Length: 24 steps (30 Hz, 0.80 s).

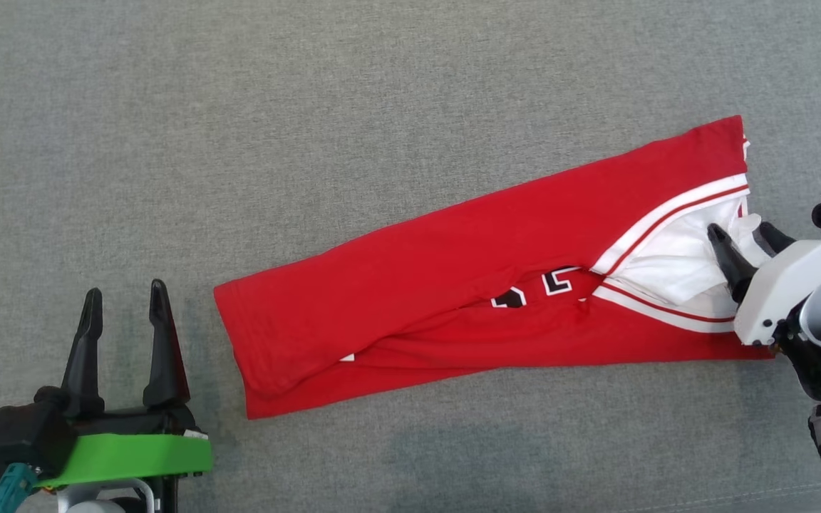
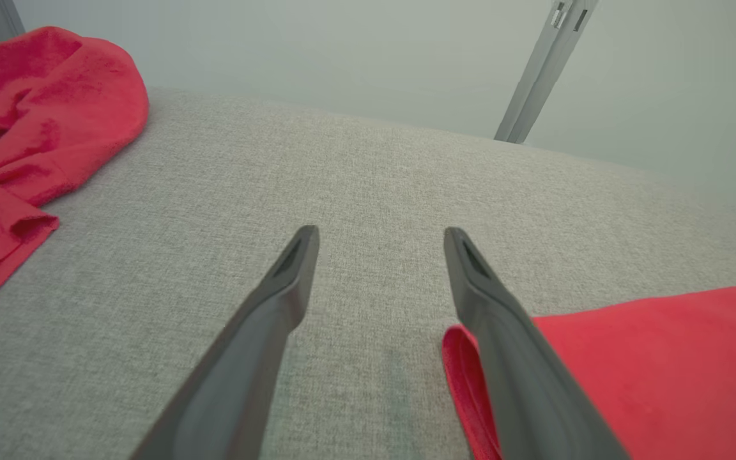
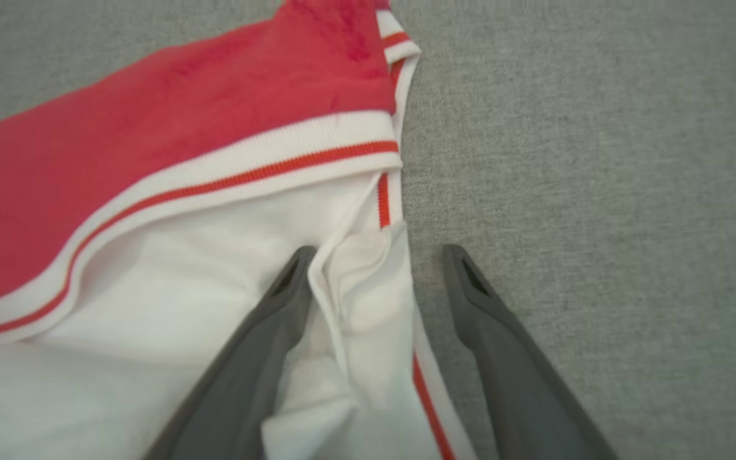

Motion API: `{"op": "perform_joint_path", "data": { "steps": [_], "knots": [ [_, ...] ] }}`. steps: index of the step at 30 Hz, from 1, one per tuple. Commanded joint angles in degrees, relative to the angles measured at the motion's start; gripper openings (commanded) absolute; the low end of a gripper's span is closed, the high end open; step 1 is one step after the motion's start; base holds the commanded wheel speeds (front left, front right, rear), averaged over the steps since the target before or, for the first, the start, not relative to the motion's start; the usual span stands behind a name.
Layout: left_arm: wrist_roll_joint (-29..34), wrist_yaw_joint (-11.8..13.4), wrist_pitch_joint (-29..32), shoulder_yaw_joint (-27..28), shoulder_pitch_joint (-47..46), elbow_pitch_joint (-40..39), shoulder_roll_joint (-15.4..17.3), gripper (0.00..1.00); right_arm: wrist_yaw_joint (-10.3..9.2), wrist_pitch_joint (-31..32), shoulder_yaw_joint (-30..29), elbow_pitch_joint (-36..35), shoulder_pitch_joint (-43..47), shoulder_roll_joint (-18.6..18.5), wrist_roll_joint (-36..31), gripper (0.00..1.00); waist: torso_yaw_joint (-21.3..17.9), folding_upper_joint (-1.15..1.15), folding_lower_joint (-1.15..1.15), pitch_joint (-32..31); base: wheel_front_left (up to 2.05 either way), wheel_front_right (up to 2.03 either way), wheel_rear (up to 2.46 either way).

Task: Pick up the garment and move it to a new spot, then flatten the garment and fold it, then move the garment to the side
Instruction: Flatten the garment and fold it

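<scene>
Two grippers noted, both wide open. Left gripper (image 1: pixel 125 288), at eight o'clock in the head view, holds nothing and stands just beside the hem end of the garment (image 1: pixel 453 271), over the bare grey cloth surface (image 1: pixel 311 107). The garment, a red jersey with white trim, lies flat as a long lengthwise-folded band from centre toward three o'clock. Right gripper (image 1: pixel 740 229), at three o'clock, straddles a fold of the white inner fabric at the neck end; with the jaws spread, that fabric sits loose between them, not clamped. Judgement: the lengthwise fold is laid, and each gripper stands at one end, well placed for a crosswise fold.
</scene>
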Motion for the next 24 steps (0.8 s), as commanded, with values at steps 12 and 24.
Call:
{"op": "perform_joint_path", "data": {
  "steps": [12,24],
  "knots": [
    [6.49,-9.44,-0.14,7.98,2.52,5.52,-7.65,1.00,-0.18,-2.30,-0.34,12.25,-2.77,-6.11,10.15,0.00,-1.13,0.00,0.01,-5.16,0.00,0.00,0.00],
    [8.20,-12.80,-0.08,10.54,5.30,10.03,-10.47,1.00,0.00,2.13,-9.49,9.85,-1.41,-12.10,11.53,0.00,0.04,0.00,0.01,-12.37,0.00,0.00,0.00]
  ]
}}
